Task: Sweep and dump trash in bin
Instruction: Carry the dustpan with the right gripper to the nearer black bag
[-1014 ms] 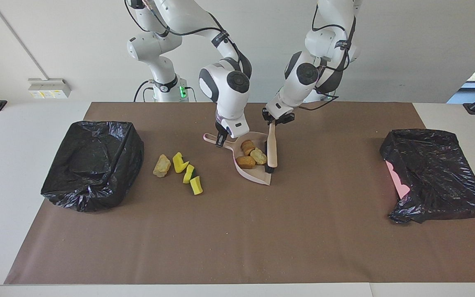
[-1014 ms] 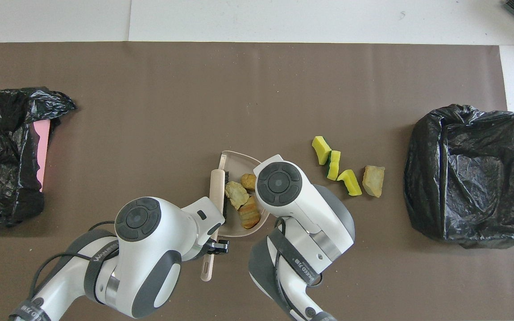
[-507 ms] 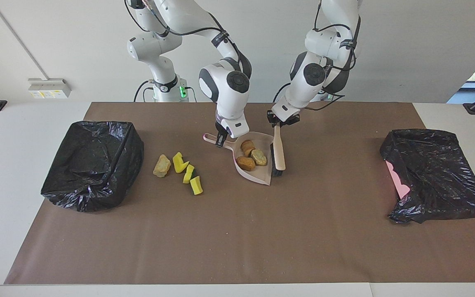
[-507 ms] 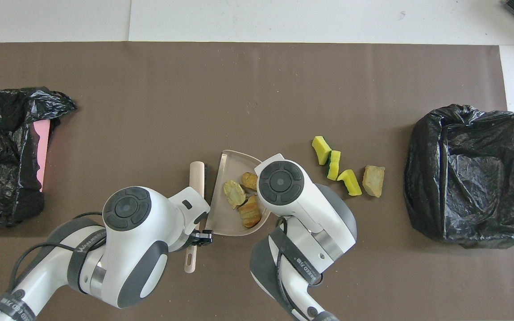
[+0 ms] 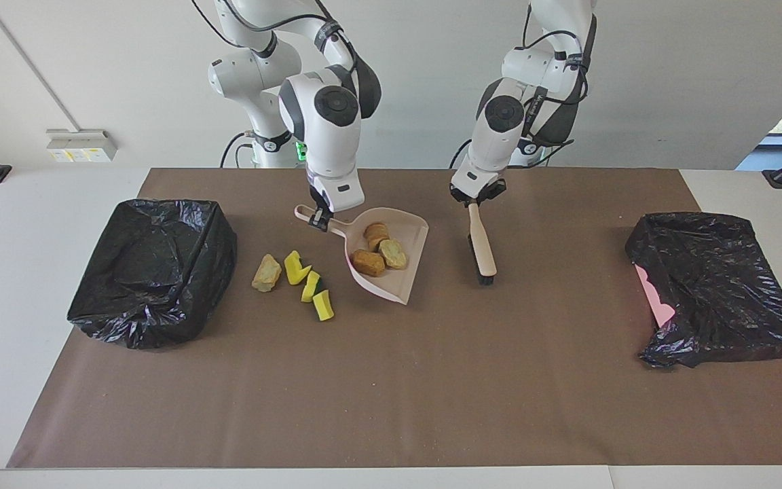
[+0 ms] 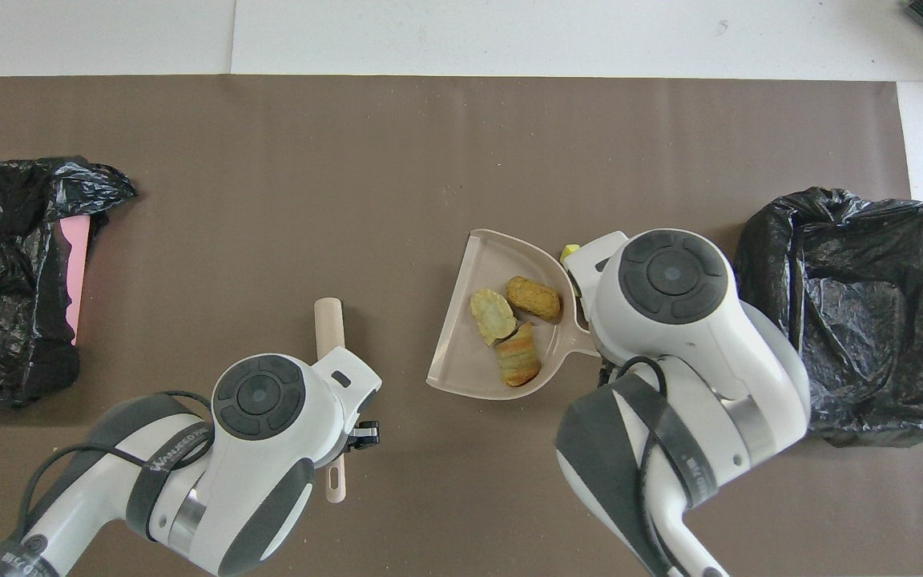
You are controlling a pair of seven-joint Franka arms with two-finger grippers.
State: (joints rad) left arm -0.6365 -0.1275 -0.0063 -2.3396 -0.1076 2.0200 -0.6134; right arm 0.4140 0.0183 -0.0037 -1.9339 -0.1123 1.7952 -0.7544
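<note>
— Where's the trash?
— I see 3 pieces [image 5: 379, 252] in the dustpan [image 5: 410, 277]; my right gripper [image 5: 321, 219] is clamped on its handle; 4 pieces [image 5: 296, 277] lie beside it, toward the lined bin [image 5: 150, 272].
— And the brush [image 5: 482, 248]?
— My left gripper [image 5: 474, 200] is clamped on it, clear of the pan.

Both arms reach down over the table, the right gripper [image 5: 321, 219] and left gripper [image 5: 475, 200] clamped shut
</note>
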